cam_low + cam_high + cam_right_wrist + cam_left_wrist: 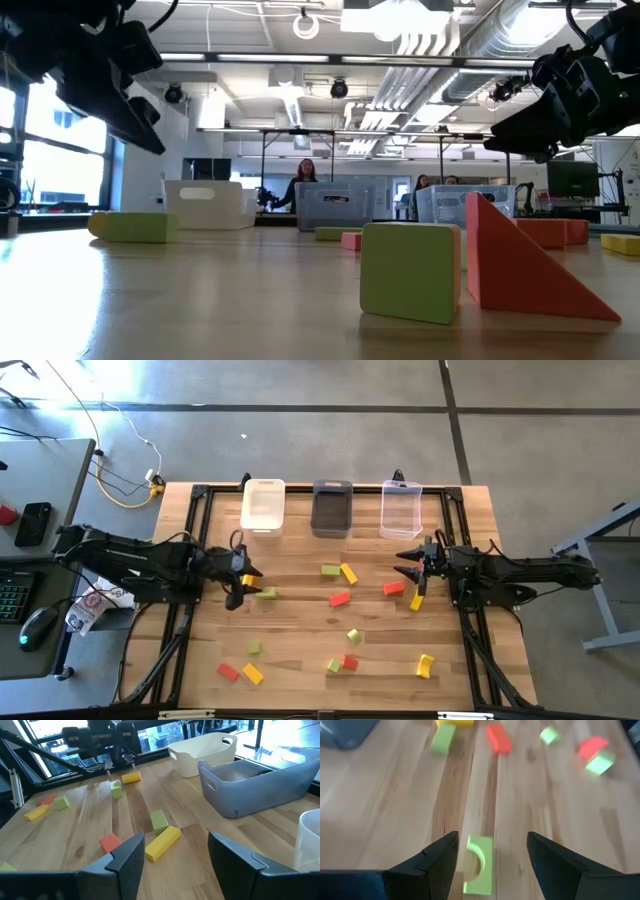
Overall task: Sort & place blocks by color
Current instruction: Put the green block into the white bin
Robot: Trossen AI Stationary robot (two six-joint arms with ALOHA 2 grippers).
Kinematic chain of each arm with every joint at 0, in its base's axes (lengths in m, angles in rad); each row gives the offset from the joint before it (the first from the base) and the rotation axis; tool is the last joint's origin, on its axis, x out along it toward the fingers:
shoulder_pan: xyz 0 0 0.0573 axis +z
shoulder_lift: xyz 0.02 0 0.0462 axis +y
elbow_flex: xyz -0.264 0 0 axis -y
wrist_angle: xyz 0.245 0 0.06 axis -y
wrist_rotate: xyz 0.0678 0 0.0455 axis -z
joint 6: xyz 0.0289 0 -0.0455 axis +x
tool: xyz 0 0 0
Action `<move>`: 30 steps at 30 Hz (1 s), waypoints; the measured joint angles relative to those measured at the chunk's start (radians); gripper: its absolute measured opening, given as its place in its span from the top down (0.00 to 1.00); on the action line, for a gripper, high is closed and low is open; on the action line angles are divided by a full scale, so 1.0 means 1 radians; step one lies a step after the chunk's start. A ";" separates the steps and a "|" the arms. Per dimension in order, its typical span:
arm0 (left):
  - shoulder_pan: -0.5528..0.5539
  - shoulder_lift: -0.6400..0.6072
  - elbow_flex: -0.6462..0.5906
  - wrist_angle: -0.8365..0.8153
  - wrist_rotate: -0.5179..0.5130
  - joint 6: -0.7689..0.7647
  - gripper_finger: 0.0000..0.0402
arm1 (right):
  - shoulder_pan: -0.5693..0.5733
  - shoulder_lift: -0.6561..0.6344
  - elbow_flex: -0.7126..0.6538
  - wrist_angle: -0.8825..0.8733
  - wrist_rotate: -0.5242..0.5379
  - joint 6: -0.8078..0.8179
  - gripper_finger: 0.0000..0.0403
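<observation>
- Left gripper [243, 586] hangs over the table's [300, 650] left side, jaws spread, nothing between them; we see a green block with a curved notch [479, 870] on the wood just below the gap.
- In the high view that green block [266, 594] lies just beside the left gripper, with a yellow block [247, 579] at the fingers.
- Along the far edge we note three bins in a row: white bin [263, 506] on the left, dark grey bin [332, 508] in the middle, clear bin [401, 510] on the right. We see no blocks in any of them; the grey bin's floor is too dark from above, but in the right wrist view the part of its inside that shows is bare.
- Blocks scatter across the table's middle and near side: a green and yellow pair [339, 571] below the grey bin, a red one [340, 599] mid-table, a red and a yellow one [241, 673] toward the near left corner, a green and red pair [342, 663] near the front edge, a yellow one [425, 665] toward the near right.
- Right gripper [410, 563] hovers over the table's right side below the clear bin, jaws spread, empty; a red block [393, 588] and a yellow bar [417, 601] lie just beside it.
</observation>
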 joint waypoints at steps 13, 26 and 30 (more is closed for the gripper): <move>-0.171 0.145 0.001 0.050 -0.173 -0.092 0.44 | 0.000 0.000 0.000 0.000 0.000 0.000 0.49; -0.223 0.294 0.001 0.089 -0.255 -0.136 0.44 | 0.000 0.000 0.000 0.000 0.000 0.000 0.49; -0.223 0.344 0.001 0.141 -0.262 -0.123 0.44 | 0.000 0.000 0.000 0.000 0.000 0.000 0.49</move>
